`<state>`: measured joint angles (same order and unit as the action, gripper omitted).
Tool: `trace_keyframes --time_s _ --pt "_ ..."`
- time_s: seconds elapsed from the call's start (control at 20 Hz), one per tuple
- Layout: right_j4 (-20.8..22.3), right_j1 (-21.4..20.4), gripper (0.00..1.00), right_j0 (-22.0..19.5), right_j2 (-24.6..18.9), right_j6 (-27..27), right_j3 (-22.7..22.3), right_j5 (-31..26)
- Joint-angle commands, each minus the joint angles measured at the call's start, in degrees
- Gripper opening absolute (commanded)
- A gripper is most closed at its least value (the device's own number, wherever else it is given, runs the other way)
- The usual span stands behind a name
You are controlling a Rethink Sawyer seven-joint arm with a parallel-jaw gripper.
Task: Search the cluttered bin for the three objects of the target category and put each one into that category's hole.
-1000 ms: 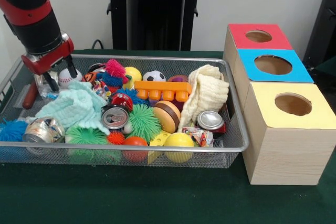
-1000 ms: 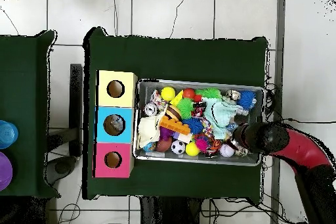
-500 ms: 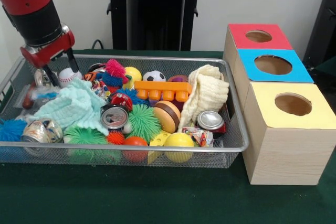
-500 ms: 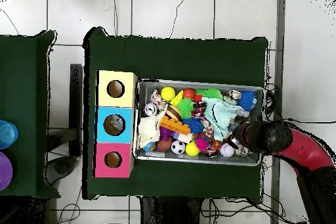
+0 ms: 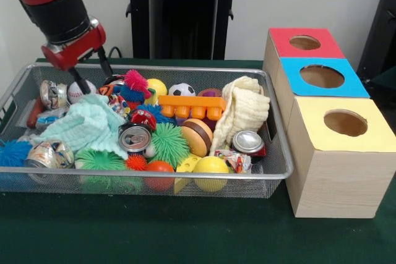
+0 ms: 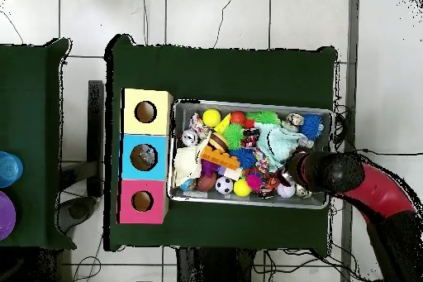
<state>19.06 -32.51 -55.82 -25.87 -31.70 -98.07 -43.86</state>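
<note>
Four drink cans lie in the wire bin (image 5: 279, 153): a crushed can (image 5: 54, 94) at the far left end, a second can (image 5: 49, 153) at the near left corner, a third can (image 5: 135, 137) mid-bin, a fourth by the cream cloth. The gripper (image 5: 91, 73) hangs above the baseball (image 5: 80, 91), fingers spread, empty. The boxes (image 5: 322, 78) stand beside the bin.

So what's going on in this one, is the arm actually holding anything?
No. The red and black arm's gripper hangs open and empty above the far corner of the wire bin, just over the baseball and a crushed can. The bin is full of cans, balls, spiky toys and cloths. The three boxes with holes stand beside it.
</note>
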Motion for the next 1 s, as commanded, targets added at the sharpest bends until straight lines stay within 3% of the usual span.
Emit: trace_keyframes --time_s 0.05,0.15,0.3,0.45,0.65,1.0 --pt "-3.2 0.1 1.0 -0.4 -6.6 -7.5 -7.6 6.4" --pt "-2.2 -0.5 1.0 0.9 -5.0 -8.6 -7.2 6.8" --pt "3.2 -1.3 1.0 5.9 1.0 -9.0 -2.4 4.6" --pt "6.7 -1.1 1.0 8.2 4.4 -7.2 1.5 1.4" --pt "9.3 -1.8 1.0 9.0 6.2 -3.0 5.5 -3.8" --pt "10.2 -3.2 1.0 8.6 5.2 2.4 10.5 -12.1"
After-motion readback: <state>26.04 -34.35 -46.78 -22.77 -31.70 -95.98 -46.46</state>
